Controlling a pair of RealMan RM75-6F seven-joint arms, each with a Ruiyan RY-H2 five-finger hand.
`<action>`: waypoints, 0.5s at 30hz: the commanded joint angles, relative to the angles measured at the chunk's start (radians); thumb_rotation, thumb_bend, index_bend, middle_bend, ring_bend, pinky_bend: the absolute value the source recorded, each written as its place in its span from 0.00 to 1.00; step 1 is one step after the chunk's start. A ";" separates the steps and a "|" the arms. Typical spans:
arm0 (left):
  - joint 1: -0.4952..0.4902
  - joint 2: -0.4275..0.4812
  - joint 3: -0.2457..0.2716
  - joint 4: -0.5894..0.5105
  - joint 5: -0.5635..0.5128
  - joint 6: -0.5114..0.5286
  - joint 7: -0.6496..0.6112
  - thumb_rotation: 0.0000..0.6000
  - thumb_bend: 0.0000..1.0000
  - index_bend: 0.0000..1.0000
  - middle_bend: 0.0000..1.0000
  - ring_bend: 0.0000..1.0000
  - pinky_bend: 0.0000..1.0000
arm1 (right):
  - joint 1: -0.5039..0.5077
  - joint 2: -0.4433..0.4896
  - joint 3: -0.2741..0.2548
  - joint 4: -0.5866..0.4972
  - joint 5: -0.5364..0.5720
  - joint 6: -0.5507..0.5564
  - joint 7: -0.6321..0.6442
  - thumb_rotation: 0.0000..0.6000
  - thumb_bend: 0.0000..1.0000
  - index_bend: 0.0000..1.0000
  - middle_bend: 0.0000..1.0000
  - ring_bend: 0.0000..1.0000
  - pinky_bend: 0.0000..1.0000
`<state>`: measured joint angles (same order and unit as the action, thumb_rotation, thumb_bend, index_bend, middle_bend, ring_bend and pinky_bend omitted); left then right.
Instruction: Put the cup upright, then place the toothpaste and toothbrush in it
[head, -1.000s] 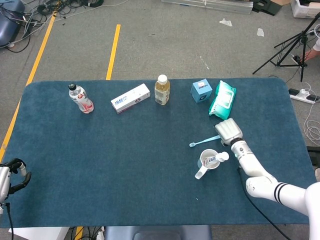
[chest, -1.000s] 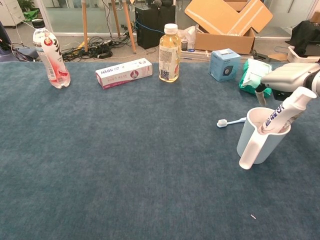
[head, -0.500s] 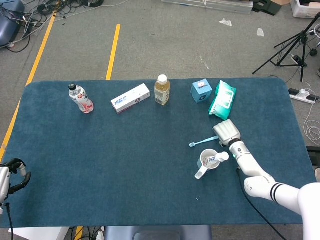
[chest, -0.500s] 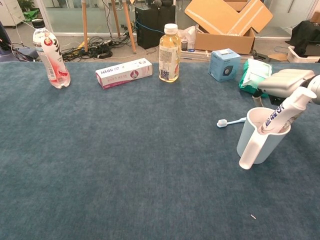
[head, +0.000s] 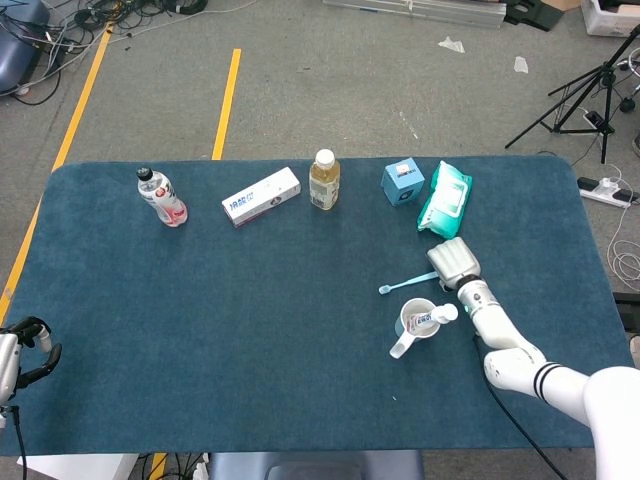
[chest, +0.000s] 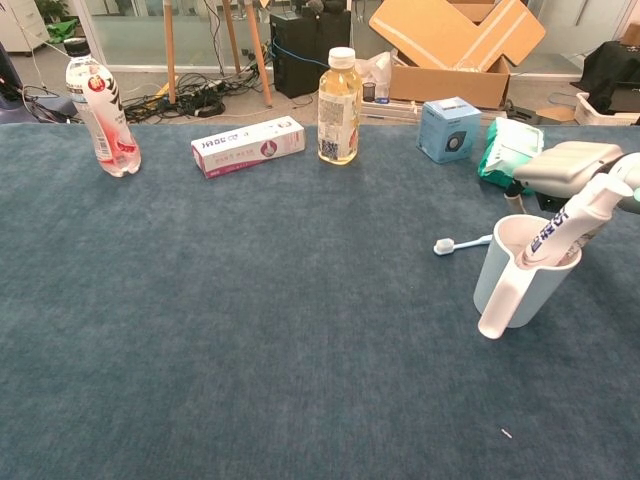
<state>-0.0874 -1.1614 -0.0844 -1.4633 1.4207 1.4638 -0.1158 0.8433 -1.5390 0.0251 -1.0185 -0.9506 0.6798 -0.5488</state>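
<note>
The pale blue cup (head: 413, 323) (chest: 518, 277) stands upright on the blue table cloth, its handle toward me. A white toothpaste tube (head: 438, 316) (chest: 571, 222) leans inside it, cap up and to the right. The light blue toothbrush (head: 406, 284) (chest: 461, 243) lies flat on the cloth just behind the cup, head to the left. My right hand (head: 453, 264) (chest: 570, 164) hovers palm down over the handle end of the brush. Its fingers (chest: 513, 196) hang downward behind the cup and are mostly hidden. My left hand (head: 27, 348) sits at the near left table edge, holding nothing.
Along the far side stand a red-labelled water bottle (head: 162, 197), a white and pink box (head: 261, 196), a yellow drink bottle (head: 324, 180), a small blue box (head: 402, 182) and a green wipes pack (head: 445, 197). The wipes pack lies just behind my right hand.
My right hand has shifted slightly and dropped a little toward the toothbrush handle. Cup, toothpaste and toothbrush have not moved.
</note>
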 joint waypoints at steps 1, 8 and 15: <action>0.000 0.000 -0.001 0.000 -0.001 -0.001 -0.001 1.00 0.36 0.57 0.46 0.54 0.52 | 0.002 -0.013 0.005 0.019 -0.007 -0.009 0.008 1.00 0.18 0.48 1.00 1.00 1.00; -0.001 0.002 -0.002 0.001 -0.005 -0.004 -0.006 1.00 0.36 0.57 0.46 0.54 0.52 | 0.004 -0.034 0.009 0.055 -0.025 -0.026 0.022 1.00 0.18 0.49 1.00 1.00 1.00; 0.000 0.003 -0.002 0.000 -0.004 -0.004 -0.008 1.00 0.36 0.57 0.46 0.54 0.52 | 0.000 -0.043 0.012 0.071 -0.044 -0.029 0.029 1.00 0.19 0.52 1.00 1.00 1.00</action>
<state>-0.0874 -1.1582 -0.0862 -1.4634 1.4169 1.4599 -0.1243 0.8437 -1.5816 0.0365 -0.9472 -0.9941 0.6507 -0.5199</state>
